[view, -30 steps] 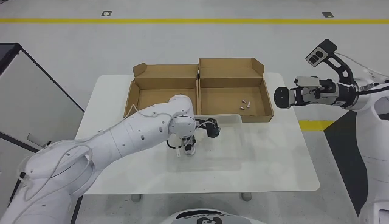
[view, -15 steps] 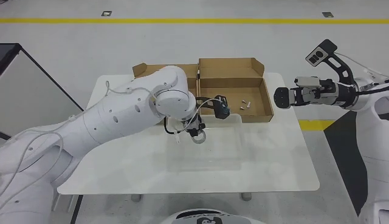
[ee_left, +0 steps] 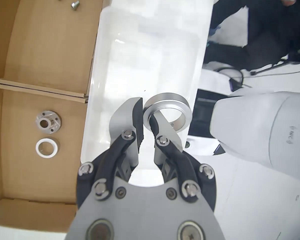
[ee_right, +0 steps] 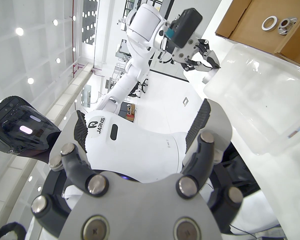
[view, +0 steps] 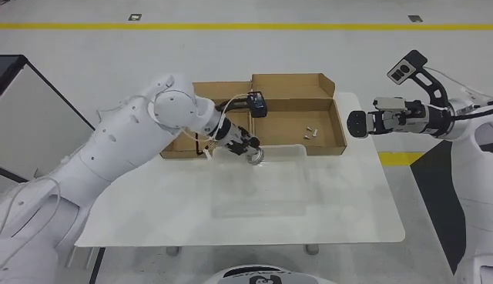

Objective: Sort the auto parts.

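Observation:
My left gripper (ee_left: 146,121) is shut on the rim of a silver metal ring (ee_left: 167,112), one finger inside the ring and one outside. In the top view this ring (view: 256,155) hangs over the back rim of the clear plastic bin (view: 262,184), just in front of the left cardboard box (view: 179,122). That box holds a flanged metal hub (ee_left: 48,121) and a white ring (ee_left: 47,147). The right cardboard box (view: 333,122) holds three bolts (view: 310,132). My right gripper (view: 356,122) is open and empty, in the air over the table's right side.
The two open boxes stand side by side at the back of the white table (view: 354,207), with their flaps raised. The clear bin (ee_right: 260,96) sits in the table's middle. Bare tabletop lies to the left, right and front of the bin.
My left arm has risen out of the clear bin with the metal ring and swung back and left toward the boxes. The right arm has not moved.

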